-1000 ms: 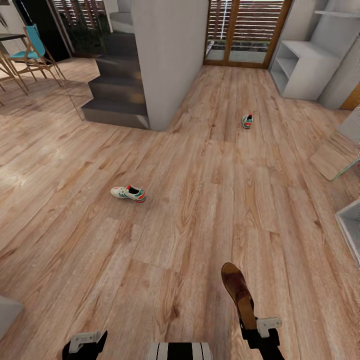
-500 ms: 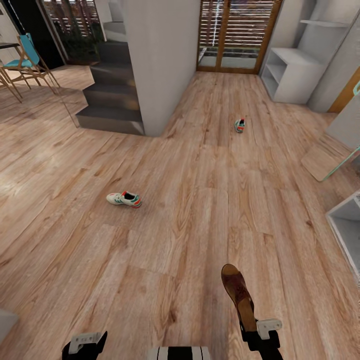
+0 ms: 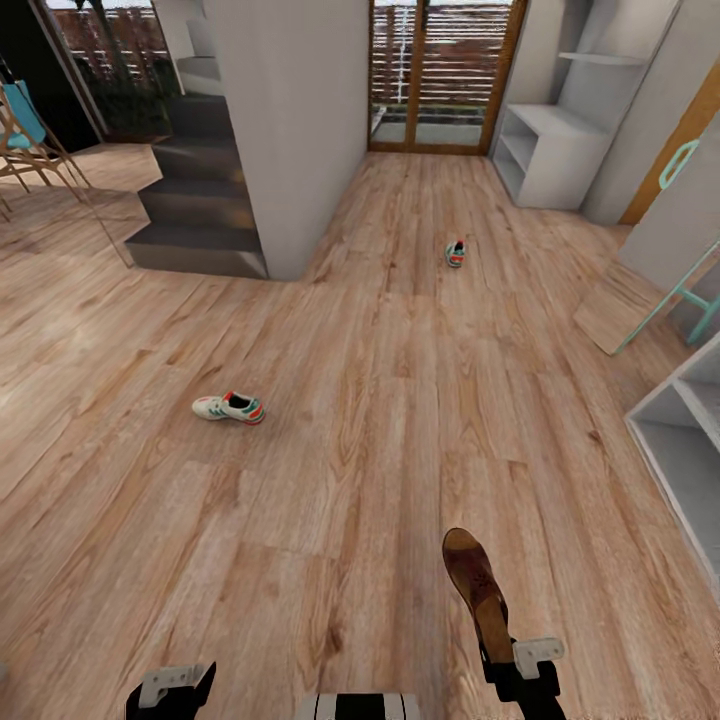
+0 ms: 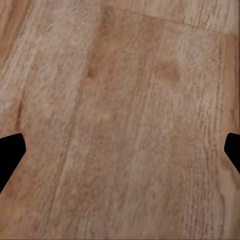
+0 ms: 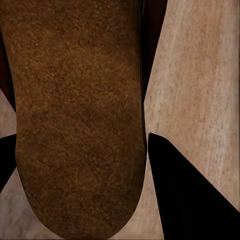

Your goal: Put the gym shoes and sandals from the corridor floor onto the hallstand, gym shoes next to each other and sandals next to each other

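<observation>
My right gripper (image 3: 512,655) is shut on a brown sandal (image 3: 475,578), which sticks out ahead of it above the wood plank floor (image 3: 380,430). Its brown surface (image 5: 75,115) lies between the dark fingers (image 5: 192,200) in the right wrist view. The other sandal is out of view. One white gym shoe (image 3: 228,408) with green stripes lies on the floor to the left, and the second (image 3: 455,254) lies far ahead. The light-grey hallstand (image 3: 552,150) stands at the back right beside the door. My left gripper (image 3: 170,690) is open over bare floor, fingertips (image 4: 10,155) wide apart.
A grey pillar (image 3: 290,130) and dark stairs (image 3: 195,215) stand at the back left. A slatted glass door (image 3: 440,70) closes the far end. An open white shelf unit (image 3: 685,450) sits at the right edge, with a turquoise-framed piece (image 3: 690,290) beyond it.
The camera has moved: the whole scene has slid left and the white shelf unit at the right has come further into view. Both arms keep their pose, sandal still held.
</observation>
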Motion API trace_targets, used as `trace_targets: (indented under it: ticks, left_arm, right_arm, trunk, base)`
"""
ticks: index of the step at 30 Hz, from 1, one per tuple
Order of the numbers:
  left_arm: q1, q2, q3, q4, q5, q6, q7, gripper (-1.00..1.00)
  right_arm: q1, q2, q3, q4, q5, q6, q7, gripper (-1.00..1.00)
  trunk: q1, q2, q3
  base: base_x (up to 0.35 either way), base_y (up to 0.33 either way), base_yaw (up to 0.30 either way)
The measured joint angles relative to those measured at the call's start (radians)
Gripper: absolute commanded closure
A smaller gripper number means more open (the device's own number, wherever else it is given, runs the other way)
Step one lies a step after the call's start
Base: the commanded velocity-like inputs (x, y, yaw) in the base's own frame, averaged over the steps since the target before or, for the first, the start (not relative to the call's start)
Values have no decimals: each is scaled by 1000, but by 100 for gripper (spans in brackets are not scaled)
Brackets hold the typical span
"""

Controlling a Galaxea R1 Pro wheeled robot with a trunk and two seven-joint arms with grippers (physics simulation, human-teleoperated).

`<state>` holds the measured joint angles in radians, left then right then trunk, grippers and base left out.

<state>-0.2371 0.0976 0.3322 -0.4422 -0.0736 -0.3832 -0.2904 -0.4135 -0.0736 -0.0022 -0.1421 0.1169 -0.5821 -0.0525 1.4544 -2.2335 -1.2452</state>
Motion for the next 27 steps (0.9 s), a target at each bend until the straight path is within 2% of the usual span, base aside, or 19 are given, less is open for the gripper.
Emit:
trace_targets:
  ticks: [27]
  left_arm:
    - [0,0,0,23,0,-2,0,-100]
  right_arm:
    - [0,2,0,0,0,1,0,100]
  trunk:
    - [104,-189,-50]
  base:
    - [0,0,-211]
